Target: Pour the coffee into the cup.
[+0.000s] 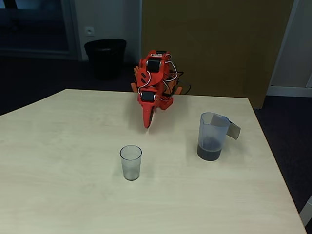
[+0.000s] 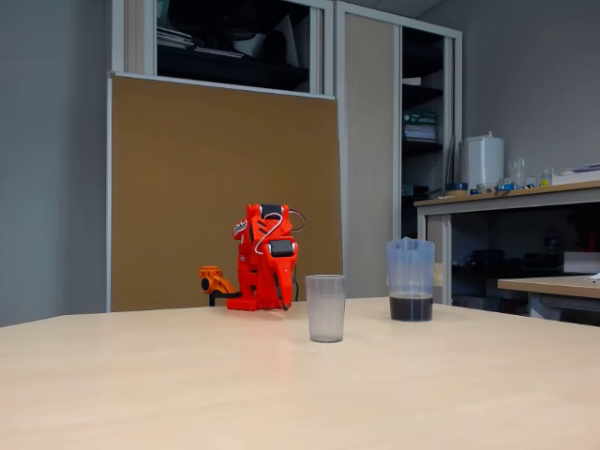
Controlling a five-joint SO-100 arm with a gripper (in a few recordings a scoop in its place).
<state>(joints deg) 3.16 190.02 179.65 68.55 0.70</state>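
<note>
Jaws look pressed together, holding nothing; gripper [image 1: 146, 122] points down w/ arm folded. Your jug [image 1: 212, 136] w/ coffee [image 1: 209, 153] sits well right of it in a fixed view, upright, handle facing away; cup [image 1: 130, 162] closer, in front.

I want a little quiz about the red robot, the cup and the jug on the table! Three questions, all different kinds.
1. True or false: the cup has coffee in it.
2. Where is the coffee? A) in the jug B) in the cup C) spilled on the table
3. Fill in: the robot's hand is holding ____.

Key: 1. False, it looks empty. 2. A. 3. Nothing; it points down at the table, folded near its base.
</note>
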